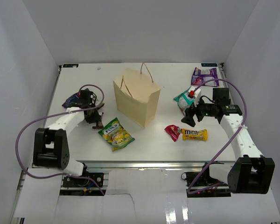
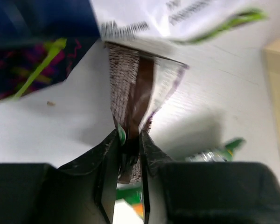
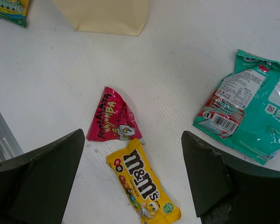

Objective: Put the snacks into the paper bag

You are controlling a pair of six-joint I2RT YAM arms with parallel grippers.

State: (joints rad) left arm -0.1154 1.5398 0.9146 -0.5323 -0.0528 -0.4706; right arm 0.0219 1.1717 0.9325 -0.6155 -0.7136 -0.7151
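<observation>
The tan paper bag [image 1: 136, 97] stands upright mid-table. My left gripper [image 1: 96, 122] is shut on a small dark bar [image 2: 133, 93], left of the bag; the dark blue packet [image 1: 73, 99] lies just behind it. A green-yellow packet [image 1: 115, 134] lies in front of the bag. My right gripper [image 1: 188, 118] is open and empty above the table, over the red-pink packet [image 3: 112, 122] and the yellow M&M's packet [image 3: 142, 185]. The teal packet [image 3: 249, 114] lies behind them and the purple-white packet [image 1: 205, 76] at the back right.
White walls close in the table on three sides. The metal front rail [image 1: 144, 164] runs along the near edge. Purple cables loop over both arms. A corner of the bag [image 3: 107, 16] shows at the top of the right wrist view.
</observation>
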